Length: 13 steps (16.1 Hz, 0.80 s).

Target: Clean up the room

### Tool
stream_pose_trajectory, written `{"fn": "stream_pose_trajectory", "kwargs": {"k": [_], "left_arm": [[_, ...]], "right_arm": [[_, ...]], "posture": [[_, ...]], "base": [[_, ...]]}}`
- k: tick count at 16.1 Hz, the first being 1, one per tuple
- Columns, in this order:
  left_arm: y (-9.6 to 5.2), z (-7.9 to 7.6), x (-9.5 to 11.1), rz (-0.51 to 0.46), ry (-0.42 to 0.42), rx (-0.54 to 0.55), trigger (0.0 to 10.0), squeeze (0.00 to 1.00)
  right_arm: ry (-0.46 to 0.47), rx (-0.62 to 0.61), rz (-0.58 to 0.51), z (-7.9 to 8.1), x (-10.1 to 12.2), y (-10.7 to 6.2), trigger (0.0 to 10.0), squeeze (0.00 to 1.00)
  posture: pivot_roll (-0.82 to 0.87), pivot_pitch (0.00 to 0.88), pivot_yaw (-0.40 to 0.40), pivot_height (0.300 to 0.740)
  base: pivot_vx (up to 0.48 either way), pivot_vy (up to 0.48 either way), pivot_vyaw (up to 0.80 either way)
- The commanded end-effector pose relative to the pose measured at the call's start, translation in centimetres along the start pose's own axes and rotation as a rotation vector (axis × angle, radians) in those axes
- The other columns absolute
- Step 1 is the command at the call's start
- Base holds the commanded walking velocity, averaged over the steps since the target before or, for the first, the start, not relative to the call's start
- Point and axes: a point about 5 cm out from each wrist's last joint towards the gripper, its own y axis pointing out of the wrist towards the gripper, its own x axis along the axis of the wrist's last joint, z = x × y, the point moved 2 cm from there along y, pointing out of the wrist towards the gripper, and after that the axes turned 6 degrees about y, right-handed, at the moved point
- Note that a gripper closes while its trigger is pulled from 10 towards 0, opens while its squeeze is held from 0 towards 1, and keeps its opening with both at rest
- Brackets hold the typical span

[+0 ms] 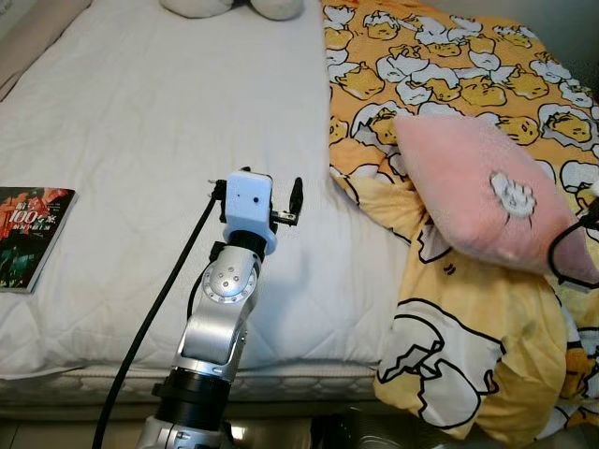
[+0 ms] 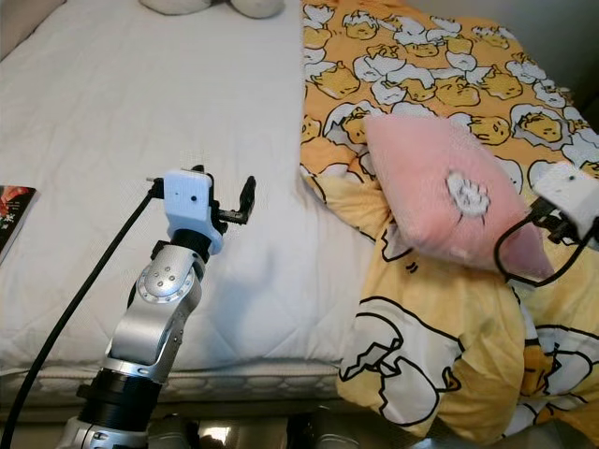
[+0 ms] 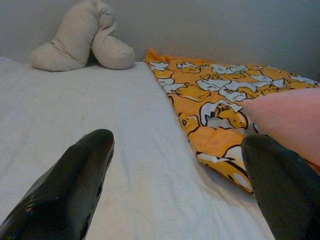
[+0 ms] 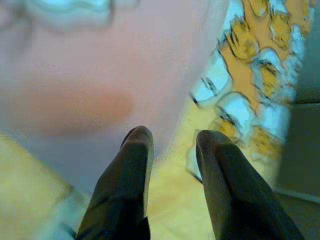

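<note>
A pink pillow (image 1: 487,192), fuzzy with a small white paw patch, lies tilted on the yellow cartoon blanket (image 1: 449,56) at the bed's right side, its long axis running diagonally. The right gripper (image 4: 170,145), fingers slightly parted, grasps nothing beside it. The left gripper (image 3: 180,165) hovers released over the white sheet (image 1: 168,112).

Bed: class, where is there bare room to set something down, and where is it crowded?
Free: the white sheet between the book at the left edge and the yellow blanket, below the pale cushion. The open left tool hovers there. Crowded: the right side, under blanket and pink pillow.
</note>
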Motion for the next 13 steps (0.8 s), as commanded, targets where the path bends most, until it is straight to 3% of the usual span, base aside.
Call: {"fn": "stream_pose_trajectory", "kwargs": {"k": [1, 2, 3, 4, 5, 6, 7, 8, 9, 10, 12, 13], "left_arm": [[0.0, -0.6, 0.3, -0.008, -0.010, -0.023, 10.0, 0.00], [0.0, -0.5, 0.2, -0.010, 0.010, -0.014, 10.0, 0.00], [0.1, -0.4, 0.2, -0.012, 0.019, -0.006, 10.0, 0.00], [0.3, 0.0, 0.0, -0.004, 0.035, 0.019, 10.0, 0.00], [0.4, 0.5, -0.3, 0.013, 0.018, 0.044, 10.0, 0.00], [0.5, 1.0, -0.5, 0.028, -0.005, 0.063, 10.0, 0.00], [0.5, 1.7, -0.9, 0.050, -0.030, 0.086, 10.0, 0.00], [0.4, 1.9, -1.2, 0.061, -0.038, 0.094, 10.0, 0.00], [0.4, 2.1, -1.4, 0.069, -0.039, 0.104, 10.0, 0.00], [0.5, 2.3, -1.5, 0.066, -0.025, 0.124, 10.0, 0.00], [0.6, 2.7, -1.3, 0.054, -0.010, 0.150, 10.0, 0.00], [0.7, 2.7, -1.1, 0.035, 0.001, 0.155, 10.0, 0.00]], "right_arm": [[0.121, 0.021, -0.172, -0.8, 2.6, -0.6, 10.0, 1.00], [0.305, 0.059, -0.364, -0.1, 4.5, 0.0, 10.0, 1.00], [0.413, 0.062, -0.456, 0.8, 5.1, 0.8, 10.0, 1.00], [0.490, 0.026, -0.518, 2.4, 5.2, 2.3, 10.0, 1.00], [0.576, -0.032, -0.566, 5.5, 4.7, 4.2, 10.0, 1.00], [0.642, -0.102, -0.591, 7.9, 3.9, 5.1, 10.0, 1.00], [0.593, -0.218, -0.584, 10.2, 2.6, 5.4, 10.0, 1.00], [0.615, -0.282, -0.584, 11.0, 2.0, 5.4, 10.0, 1.00], [0.659, -0.320, -0.567, 12.1, 1.1, 5.3, 10.0, 0.26], [0.685, -0.320, -0.523, 14.7, 0.2, 5.3, 10.0, 0.00], [0.679, -0.331, -0.532, 16.9, 0.4, 4.7, 10.0, 0.00], [0.638, -0.330, -0.596, 17.5, 1.9, 4.2, 10.0, 0.00]], "posture": [[0.01, 0.086, -0.096, 0.740], [0.01, 0.082, -0.098, 0.740], [0.00, 0.082, -0.098, 0.740], [0.00, 0.082, -0.095, 0.740], [0.00, 0.081, -0.095, 0.740], [0.00, 0.081, -0.093, 0.740], [0.00, 0.085, -0.086, 0.740], [0.00, 0.082, -0.083, 0.740], [0.00, 0.079, -0.083, 0.740], [0.01, 0.075, -0.082, 0.740], [0.00, 0.072, -0.079, 0.740], [0.00, 0.068, -0.079, 0.740]], "base": [[0.000, 0.000, 0.00], [0.000, 0.000, 0.00], [0.000, 0.000, 0.00], [0.000, 0.000, 0.00], [0.000, 0.000, 0.00], [0.000, 0.000, 0.00], [0.000, -0.465, 0.00], [0.000, -0.461, 0.00], [0.000, -0.458, 0.00], [0.000, -0.442, 0.00], [0.000, -0.437, 0.00], [0.000, -0.428, 0.00]]}}
